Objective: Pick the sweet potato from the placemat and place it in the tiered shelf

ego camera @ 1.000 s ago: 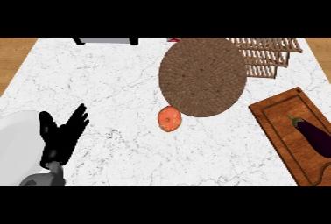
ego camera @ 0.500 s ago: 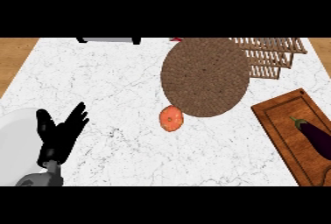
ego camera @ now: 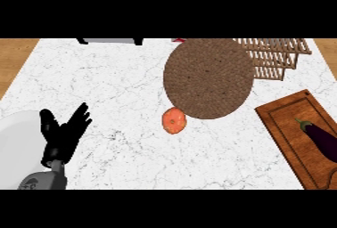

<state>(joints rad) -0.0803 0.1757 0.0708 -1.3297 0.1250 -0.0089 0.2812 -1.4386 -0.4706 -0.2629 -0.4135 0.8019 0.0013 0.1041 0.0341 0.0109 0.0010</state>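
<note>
- The sweet potato point(ego camera: 174, 120) lies on the white marble desk point(ego camera: 125, 80), touching or just overlapping the lower-left rim of the round woven placemat point(ego camera: 208, 76); it sits at the mat's edge rather than squarely on it
- It is a short orange oval whose long axis runs roughly up and down the head view, so a grasp across its narrow width would close from left and right
- The left hand point(ego camera: 63, 133) is the only hand in sight, low at the view's left edge, upright and still, its fingers point(ego camera: 79, 116) spread and released, holding nothing; it reads as resting
- From those fingers the sweet potato lies to the right and at about the same height in the view, well apart, with bare desk between them
- The right hand does not show at all, so which arm is truly nearer cannot be settled from this view; of what is visible, the left hand is the one with a clear line to the sweet potato
- The tiered shelf point(ego camera: 273, 55) stands at the far right of the desk, beyond the placemat, so the carry would run up and to the right across the mat, probably a long reach for the left arm
- A wooden cutting board point(ego camera: 289, 129) with an eggplant point(ego camera: 321, 139) on it lies at the right edge, off that line and no part of the task
- My reading: the task is at its start, nothing is grasped yet, and the approach to the sweet potato is the step in hand
</note>
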